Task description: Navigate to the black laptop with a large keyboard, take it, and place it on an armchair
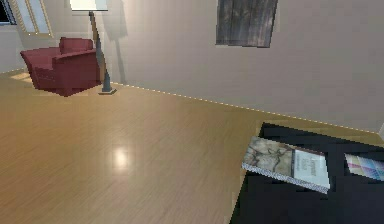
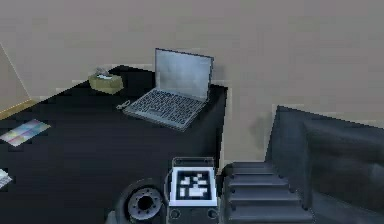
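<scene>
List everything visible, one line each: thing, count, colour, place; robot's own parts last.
Open laptop with large keyboard: one, dark grey, far side of table.
Black rectangular table: one, black, under the laptop.
Small olive box: one, olive, left of laptop.
Small grey item: one, grey, beside laptop.
Colourful flat booklet: one, multicoloured, table's left part.
Book: one, grey-white, on table, forward view.
Red upholstered armchair: one, red, far corner.
Floor lamp: one, white shade, beside armchair.
Dark framed wall picture: one, grey, far wall.
Dark grey upholstered seat: one, right of table.
White marker square on arm: one, bottom edge.
Gripper: one, dark, left of marker; cannot tell if holding anything.
</scene>
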